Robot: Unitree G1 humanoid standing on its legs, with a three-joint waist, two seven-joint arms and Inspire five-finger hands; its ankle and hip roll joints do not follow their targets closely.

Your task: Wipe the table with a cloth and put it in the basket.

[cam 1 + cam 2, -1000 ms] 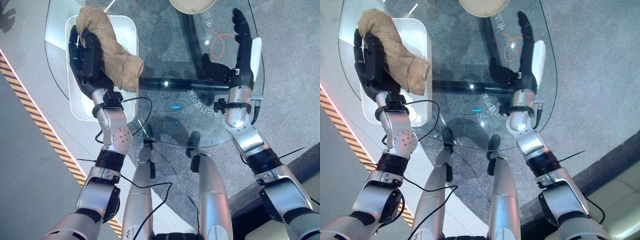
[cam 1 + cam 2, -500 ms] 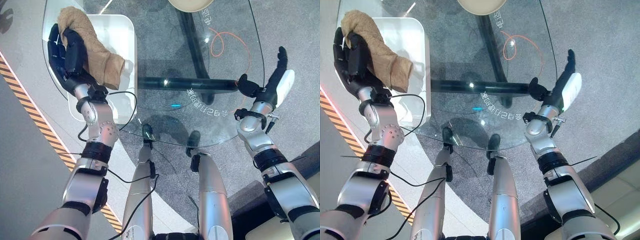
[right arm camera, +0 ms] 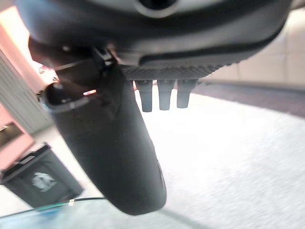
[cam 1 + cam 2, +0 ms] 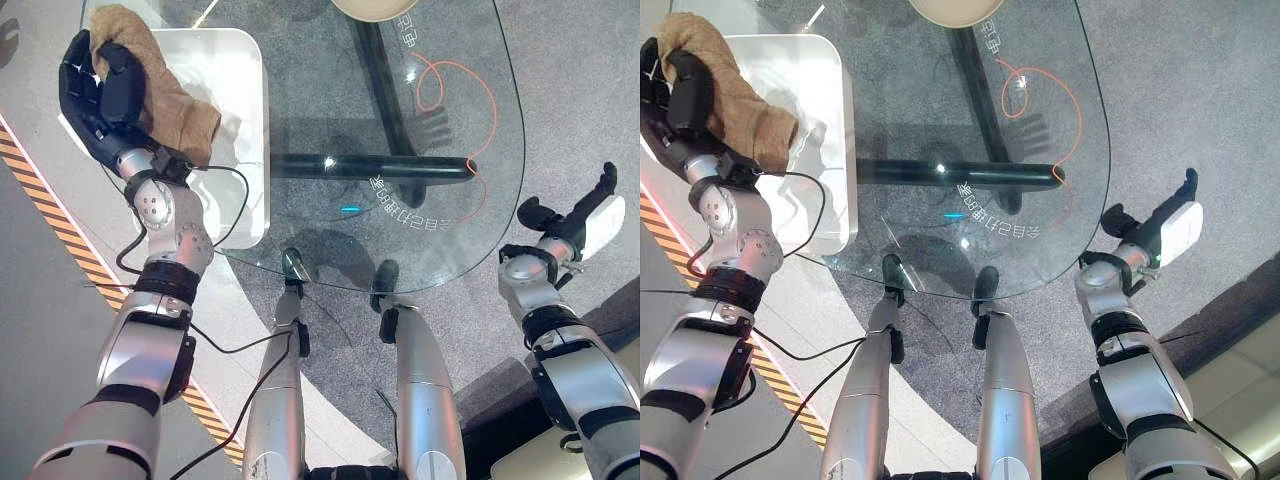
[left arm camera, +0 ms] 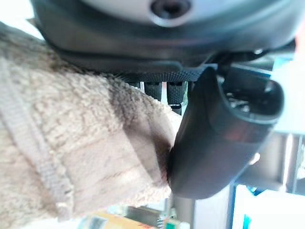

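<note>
Cloth (image 4: 165, 85), tan and fluffy, sits bunched in the left hand (image 4: 100, 95) at the far left of the left eye view, the dark fingers curled round its upper part while its loose end droops to the right over the white basket (image 4: 245, 120). That basket is a rounded rectangular tray lying on the left edge of the glass table (image 4: 480, 190). A pale round dish (image 4: 375, 8) shows at the table's far edge, and an orange printed line loops on the glass on the right. The right hand (image 4: 580, 215) hangs off the table's right side, near the robot, apart from the glass.

From the right eye view the cloth (image 4: 740, 95) hangs over the basket's left rim (image 4: 840, 130), gripped by the left hand (image 4: 675, 85). The right hand (image 4: 1155, 225) shows with fingers stretched out straight, touching nothing.

Close up in the left wrist view, the cloth (image 5: 71, 143) presses against the palm, and the thumb (image 5: 219, 133) clamps against its folded edge.

Over in the right wrist view, the right hand's thumb (image 3: 109, 152) juts out over pale floor, and the fingers (image 3: 164, 93) appear straight, though little more than their tips can be seen. A dark bin (image 3: 40, 179) stands on the floor beyond.
</note>
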